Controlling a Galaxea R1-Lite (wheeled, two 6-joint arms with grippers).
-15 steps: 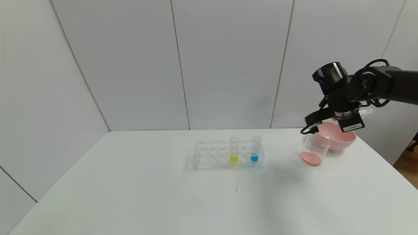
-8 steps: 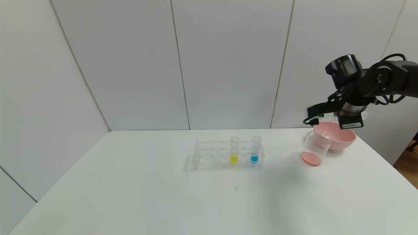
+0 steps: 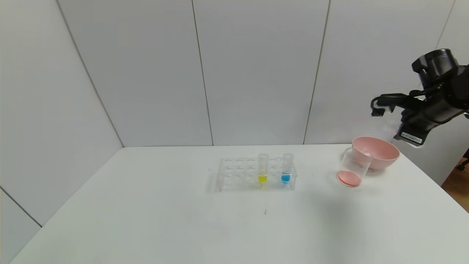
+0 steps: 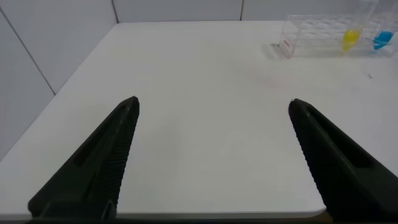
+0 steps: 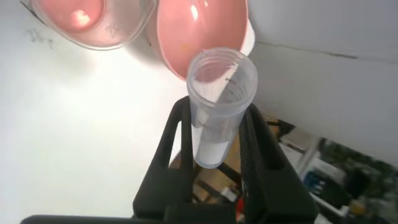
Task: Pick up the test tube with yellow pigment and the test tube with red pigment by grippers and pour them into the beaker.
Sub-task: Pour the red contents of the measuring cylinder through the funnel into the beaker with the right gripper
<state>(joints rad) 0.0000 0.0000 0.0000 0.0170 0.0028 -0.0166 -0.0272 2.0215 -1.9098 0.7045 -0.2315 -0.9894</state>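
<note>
The test tube with yellow pigment (image 3: 262, 169) stands upright in the clear rack (image 3: 238, 172), also seen in the left wrist view (image 4: 352, 37). The beaker (image 3: 353, 170) stands in front of the pink bowl, with red-orange liquid on its bottom (image 5: 93, 25). My right gripper (image 3: 421, 121) is raised above and to the right of the bowl. It is shut (image 5: 214, 109) on a clear round-bottomed test tube (image 5: 221, 93) that shows no liquid. No tube with red liquid is in view. My left gripper (image 4: 213, 102) is open and empty over the table's front left part.
A tube with blue liquid (image 3: 286, 168) stands in the rack to the right of the yellow one. The pink bowl (image 3: 377, 152) sits at the back right near the table edge. The white table (image 3: 146, 220) ends just right of the bowl.
My right arm has swung up and to the right, away from above the beaker and bowl, still gripping the clear tube. Rack, beaker and bowl have not moved.
</note>
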